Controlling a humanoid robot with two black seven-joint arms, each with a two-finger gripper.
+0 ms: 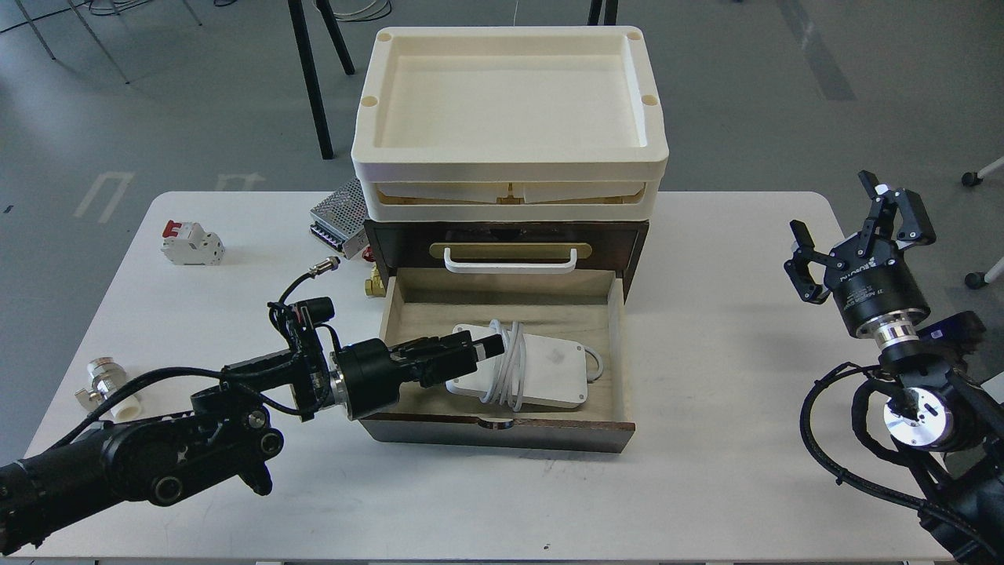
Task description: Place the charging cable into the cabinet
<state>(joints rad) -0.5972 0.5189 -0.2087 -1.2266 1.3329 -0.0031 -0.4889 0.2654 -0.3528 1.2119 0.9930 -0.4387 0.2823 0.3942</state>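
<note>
The charging cable (pixel 549 367), a flat white block with a white cord wound round its middle, lies flat on the floor of the pale wood drawer (pixel 620 345). The drawer is pulled out of the dark brown cabinet (pixel 643 243). My left gripper (pixel 488 350) reaches in over the drawer's left wall. Its tips are just above the block's left end, beside the cord, and it is open, no longer lifting the block. My right gripper (pixel 851 231) is open and empty, raised above the table's right edge.
Cream trays (pixel 510 102) are stacked on the cabinet. An upper drawer with a white handle (pixel 510 263) is shut. A perforated metal box (pixel 339 216) and brass fittings (pixel 375 284) lie left of the cabinet. A white-and-red breaker (pixel 190 243) and a metal fitting (pixel 106 378) lie on the left of the table.
</note>
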